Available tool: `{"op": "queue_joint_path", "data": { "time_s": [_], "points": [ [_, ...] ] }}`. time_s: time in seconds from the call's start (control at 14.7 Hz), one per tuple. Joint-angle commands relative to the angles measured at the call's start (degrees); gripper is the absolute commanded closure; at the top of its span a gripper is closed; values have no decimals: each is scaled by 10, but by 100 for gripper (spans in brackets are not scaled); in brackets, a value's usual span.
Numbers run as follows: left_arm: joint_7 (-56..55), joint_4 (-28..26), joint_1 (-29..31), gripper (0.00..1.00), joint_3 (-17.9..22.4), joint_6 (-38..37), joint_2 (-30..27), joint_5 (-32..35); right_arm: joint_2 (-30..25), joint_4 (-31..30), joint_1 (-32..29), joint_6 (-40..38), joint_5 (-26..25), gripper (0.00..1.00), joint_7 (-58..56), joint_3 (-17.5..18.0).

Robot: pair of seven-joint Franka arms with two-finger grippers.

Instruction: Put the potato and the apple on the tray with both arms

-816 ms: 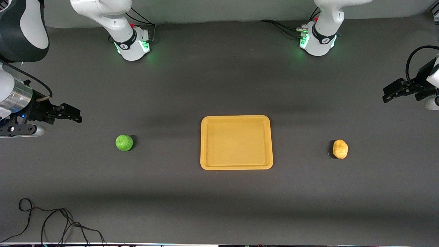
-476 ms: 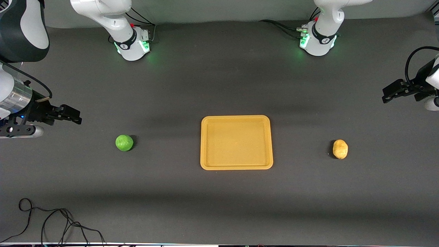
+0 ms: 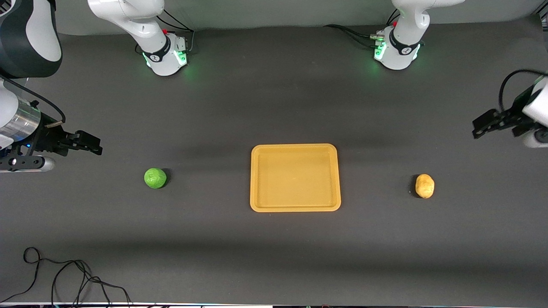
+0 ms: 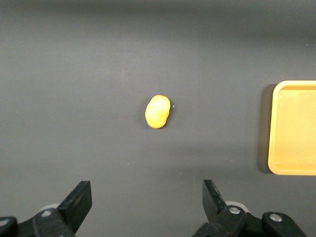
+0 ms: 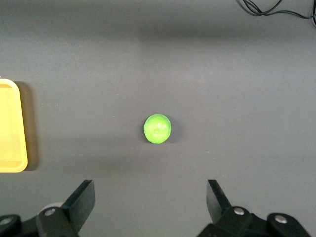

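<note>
The yellow-orange tray (image 3: 257, 179) lies empty at the middle of the table; its edge shows in the left wrist view (image 4: 296, 128) and the right wrist view (image 5: 10, 128). The green apple (image 3: 155, 178) lies on the table toward the right arm's end, also in the right wrist view (image 5: 157, 129). The tan potato (image 3: 424, 186) lies toward the left arm's end, also in the left wrist view (image 4: 158, 111). My right gripper (image 3: 95, 144) is open and empty, up over the table's right-arm end. My left gripper (image 3: 478, 127) is open and empty, over the table's left-arm end.
A black cable (image 3: 64, 278) lies coiled at the table corner nearest the front camera, toward the right arm's end; it also shows in the right wrist view (image 5: 276, 7). The two arm bases (image 3: 165, 55) (image 3: 396, 51) glow green along the table's edge farthest from the front camera.
My left gripper has shifted a little toward the tray and lower in the front view. The right gripper, apple, potato and tray have not moved.
</note>
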Motion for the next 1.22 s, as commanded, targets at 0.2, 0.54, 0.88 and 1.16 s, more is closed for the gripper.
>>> {"op": "queue_joint_path", "data": {
  "time_s": [0.2,0.54,0.88,1.16],
  "points": [
    [23,0,-23,0,1,86,130,8,11,-19,11,12,-1,0,10,1],
    [25,-6,-20,0,2,211,266,60,11,-138,17,165,2,0,6,1],
    [26,-39,-17,0,2,313,323,81,28,-307,16,408,3,0,19,1],
    [27,-67,-15,0,2,322,317,98,77,-343,18,476,3,0,58,2]
  ]
}}
